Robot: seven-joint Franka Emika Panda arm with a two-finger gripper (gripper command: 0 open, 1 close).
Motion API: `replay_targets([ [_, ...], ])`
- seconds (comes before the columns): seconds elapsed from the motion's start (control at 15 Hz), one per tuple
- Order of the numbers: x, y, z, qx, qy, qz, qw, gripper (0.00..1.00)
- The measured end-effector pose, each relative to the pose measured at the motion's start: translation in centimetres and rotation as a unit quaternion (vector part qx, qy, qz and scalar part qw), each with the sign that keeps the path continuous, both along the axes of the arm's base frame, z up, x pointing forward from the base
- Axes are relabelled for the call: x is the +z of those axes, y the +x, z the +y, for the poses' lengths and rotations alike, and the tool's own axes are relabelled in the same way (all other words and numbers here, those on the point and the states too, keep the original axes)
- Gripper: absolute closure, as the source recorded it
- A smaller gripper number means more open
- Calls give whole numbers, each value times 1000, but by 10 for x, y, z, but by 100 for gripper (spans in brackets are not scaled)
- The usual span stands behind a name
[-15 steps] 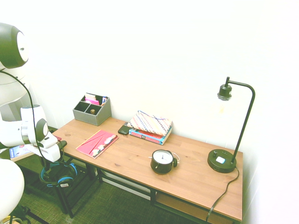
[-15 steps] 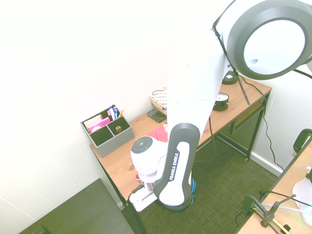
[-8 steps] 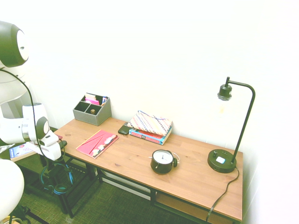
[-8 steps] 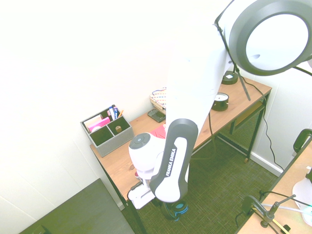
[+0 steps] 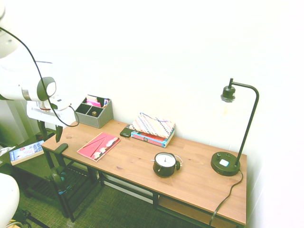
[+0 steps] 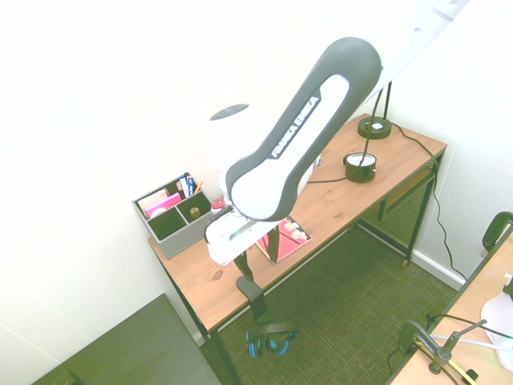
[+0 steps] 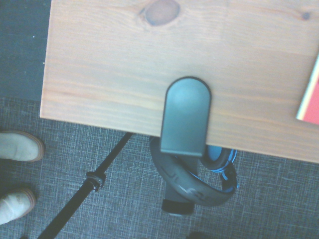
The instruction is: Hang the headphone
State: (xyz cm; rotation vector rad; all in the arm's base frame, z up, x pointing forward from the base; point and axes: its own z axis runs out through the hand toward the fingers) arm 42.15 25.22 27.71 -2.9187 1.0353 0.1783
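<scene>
The headphone [image 5: 59,183], blue and black, hangs below the left end of the wooden table [image 5: 190,183] from a black hook [image 5: 60,148] clamped to the table edge. In the second exterior view the headphone [image 6: 268,344] dangles under the hook [image 6: 252,292]. The wrist view looks straight down on the hook [image 7: 184,116] with the headphone [image 7: 198,181] beneath it. My gripper [image 5: 50,133] is raised above the table's end, well clear of the headphone, open with nothing between its fingers. It also shows from the other side, gripper [image 6: 260,255].
On the table stand a grey organizer [image 5: 93,112], a pink folder [image 5: 99,145], stacked books with a pouch [image 5: 153,128], a black alarm clock [image 5: 165,164] and a black desk lamp [image 5: 234,128]. A book [image 5: 24,153] lies on a low shelf at left. Two shoes [image 7: 18,147] are on the carpet.
The gripper opened and let go of the headphone, then rose from beside the hook to well above the table's end. The headphone now hangs lower on the hook.
</scene>
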Motion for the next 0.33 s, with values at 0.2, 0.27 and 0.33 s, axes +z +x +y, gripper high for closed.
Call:
replay_targets([
  [0.2,42,1,-66,-5,-4,-9,1000,0],
  [0.27,55,5,-97,-10,-5,-12,1000,0],
  [0.33,67,8,-126,-16,-12,-18,1000,0],
])
